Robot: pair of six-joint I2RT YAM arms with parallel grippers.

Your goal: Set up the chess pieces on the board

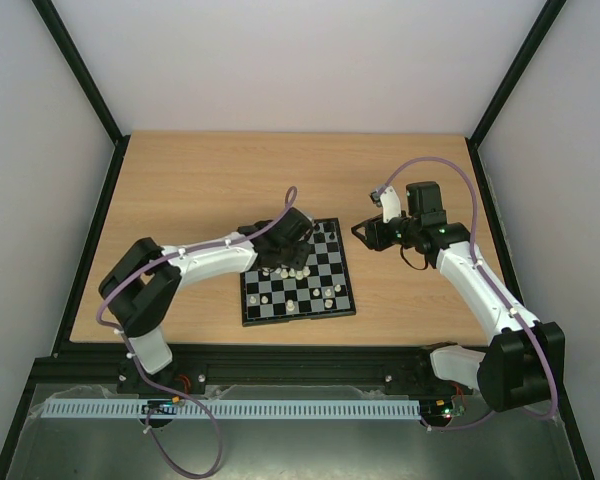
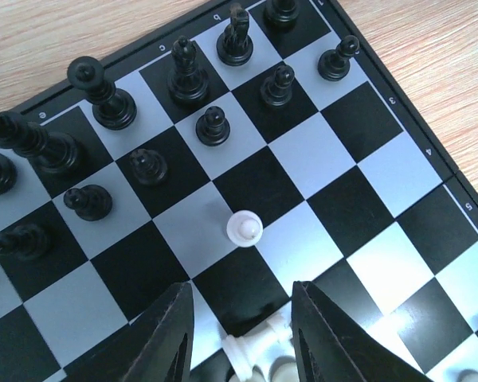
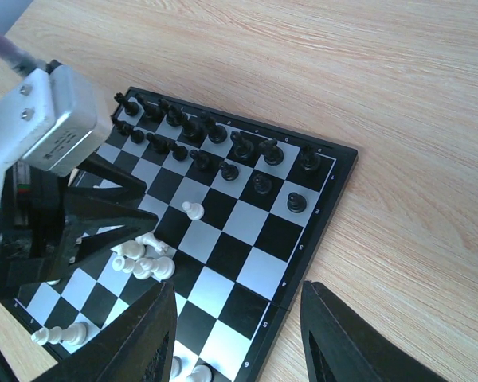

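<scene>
The board (image 1: 325, 262) lies on the wooden table, and my left gripper (image 1: 282, 258) hovers over its far left part. In the left wrist view that gripper (image 2: 243, 290) is open. A cream-white piece (image 2: 259, 348) lies on its side between the fingers, untouched by either. A white pawn (image 2: 244, 229) stands one square beyond. Black pieces (image 2: 190, 76) stand in two rows at the far edge. My right gripper (image 3: 237, 288) is open and empty, above the bare table to the right of the board. Several white pieces (image 3: 143, 263) are clustered by the left fingers (image 3: 103, 211).
More white pieces (image 3: 60, 334) stand near the board's other end. Bare wooden table (image 1: 200, 190) surrounds the board. A black frame (image 1: 95, 230) and pale walls enclose the table on three sides. A white cable duct (image 1: 230, 409) runs along the near edge.
</scene>
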